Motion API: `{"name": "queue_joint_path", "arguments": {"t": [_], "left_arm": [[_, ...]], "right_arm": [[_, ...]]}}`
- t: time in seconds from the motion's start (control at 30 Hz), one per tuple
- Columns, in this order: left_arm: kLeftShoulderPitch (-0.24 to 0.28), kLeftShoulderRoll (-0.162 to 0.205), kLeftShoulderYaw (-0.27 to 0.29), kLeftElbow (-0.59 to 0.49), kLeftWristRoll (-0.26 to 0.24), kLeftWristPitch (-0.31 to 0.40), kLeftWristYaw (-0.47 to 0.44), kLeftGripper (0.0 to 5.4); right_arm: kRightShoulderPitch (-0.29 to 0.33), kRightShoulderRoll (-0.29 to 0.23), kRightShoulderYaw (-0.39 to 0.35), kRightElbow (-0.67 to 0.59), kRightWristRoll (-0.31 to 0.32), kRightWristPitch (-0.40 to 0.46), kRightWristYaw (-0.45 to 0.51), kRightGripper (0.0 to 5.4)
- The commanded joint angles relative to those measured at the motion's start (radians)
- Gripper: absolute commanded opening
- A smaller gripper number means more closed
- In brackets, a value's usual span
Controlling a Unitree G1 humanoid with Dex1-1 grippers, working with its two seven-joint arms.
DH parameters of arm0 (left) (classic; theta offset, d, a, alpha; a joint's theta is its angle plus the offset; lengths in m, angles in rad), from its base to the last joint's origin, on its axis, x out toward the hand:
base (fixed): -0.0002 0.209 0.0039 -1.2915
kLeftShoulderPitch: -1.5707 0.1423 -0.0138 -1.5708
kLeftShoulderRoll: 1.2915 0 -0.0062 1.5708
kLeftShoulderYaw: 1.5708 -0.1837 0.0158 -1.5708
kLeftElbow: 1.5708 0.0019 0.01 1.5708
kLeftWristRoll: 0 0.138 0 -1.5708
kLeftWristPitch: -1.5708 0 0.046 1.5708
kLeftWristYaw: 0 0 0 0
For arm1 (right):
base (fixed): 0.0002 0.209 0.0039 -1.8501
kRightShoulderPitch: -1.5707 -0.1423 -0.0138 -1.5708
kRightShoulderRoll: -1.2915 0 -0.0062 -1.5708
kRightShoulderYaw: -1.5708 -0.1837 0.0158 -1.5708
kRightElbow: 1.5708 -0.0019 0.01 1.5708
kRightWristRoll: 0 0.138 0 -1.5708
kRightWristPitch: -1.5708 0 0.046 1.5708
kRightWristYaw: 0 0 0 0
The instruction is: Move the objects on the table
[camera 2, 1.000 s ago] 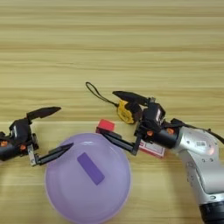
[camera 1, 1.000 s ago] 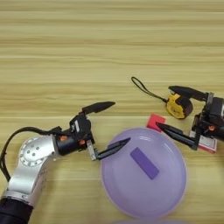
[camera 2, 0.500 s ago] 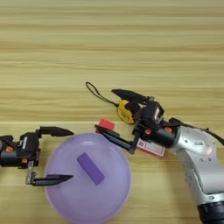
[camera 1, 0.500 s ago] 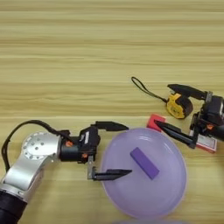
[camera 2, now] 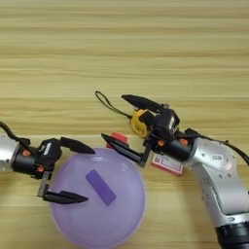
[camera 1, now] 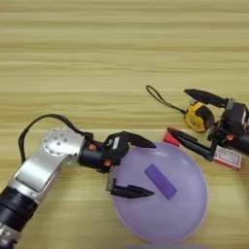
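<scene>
- The lilac plate (camera 1: 187,214) lies flat on the tabletop (camera 1: 97,58) at the near edge and serves as the landmark for all positions below.
- The purple block (camera 1: 160,181) lies flat inside the plate, near its centre, set diagonally.
- The left tool (camera 1: 131,166) is at the plate's left rim with its fingers spread wide: the lower finger (camera 1: 132,191) extends over the plate interior, the upper finger reaches to the far-left rim. It holds nothing and is apart from the block.
- The red cube (camera 2: 118,138) sits just beyond the plate's far rim.
- The right tool (camera 2: 121,121) is beyond the plate's far-right rim, fingers spread wide and empty; its lower finger passes in front of the cube.
- The red-white card box (camera 2: 167,164) lies flat just right of the plate, partly under the right arm.
- The tape measure (camera 1: 198,117) stands farther beyond the plate than the cube, between the right tool's fingers; its black cord (camera 1: 160,98) trails left.
</scene>
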Motion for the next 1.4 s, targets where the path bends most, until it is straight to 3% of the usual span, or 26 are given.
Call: {"name": "queue_joint_path", "arguments": {"t": [0.03,0.13,0.3,0.57,0.9,1.4], "left_arm": [[-0.08,0.008,-0.059,0.005,0.07,0.052,-0.019,5.4],[-0.104,0.013,-0.093,0.034,0.126,0.05,-0.016,5.4],[-0.131,0.008,-0.116,0.092,0.178,0.032,-0.015,5.4],[-0.149,0.011,-0.123,0.16,0.21,0.013,-0.035,5.4],[-0.178,0.018,-0.147,0.315,0.291,-0.074,-0.044,5.4],[-0.254,0.014,-0.167,0.524,0.393,-0.23,0.028,5.4]], "right_arm": [[-0.017,0.005,0.004,-0.005,-0.001,0.006,-0.008,5.38],[-0.016,0.008,0.006,-0.004,-0.004,0.003,-0.01,5.38],[-0.013,0.008,0.006,-0.01,-0.005,0.002,-0.012,5.38],[-0.014,0.001,-0.002,-0.016,0.001,0.001,-0.014,5.38],[-0.01,-0.003,-0.003,-0.014,-0.001,-0.005,-0.01,5.38],[-0.012,0.002,0.003,-0.007,-0.005,-0.007,-0.011,5.38]]}}
